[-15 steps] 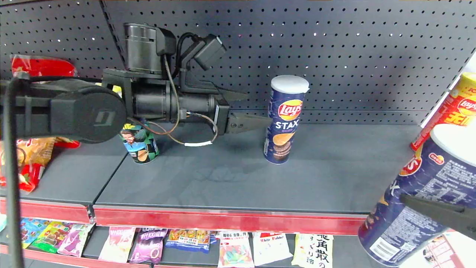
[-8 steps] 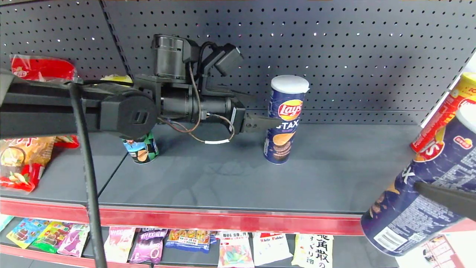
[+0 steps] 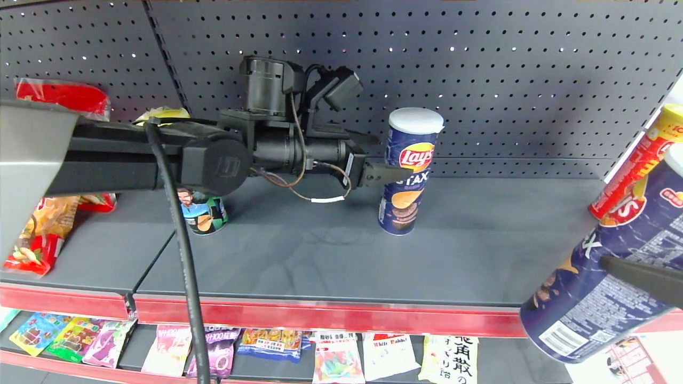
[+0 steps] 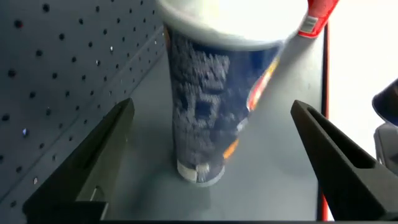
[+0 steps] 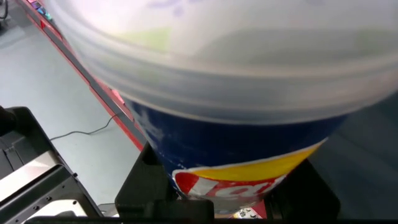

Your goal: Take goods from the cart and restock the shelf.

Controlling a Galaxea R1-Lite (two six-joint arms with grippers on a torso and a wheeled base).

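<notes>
Left gripper [image 3: 387,157] has been sliding rightward along the shelf [image 3: 320,256]. Its fingers, spread wide, are now straddling the upright blue chip can [image 3: 410,200] by the pegboard [image 3: 507,80], not yet pinching it. Right gripper [image 5: 230,186] is keeping its fingers clamped on a second blue can [image 3: 603,277], tilted, off the shelf's front right. Probably repositioning the shelved can before the second goes in.

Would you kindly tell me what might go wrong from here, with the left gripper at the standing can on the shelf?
1. The open left gripper straddles the standing blue can; a sideways nudge from either finger could tip this tall can over on the shelf.
2. The right gripper holds a second blue can tilted, close to a red and yellow can; bringing it in might knock that one.
</notes>
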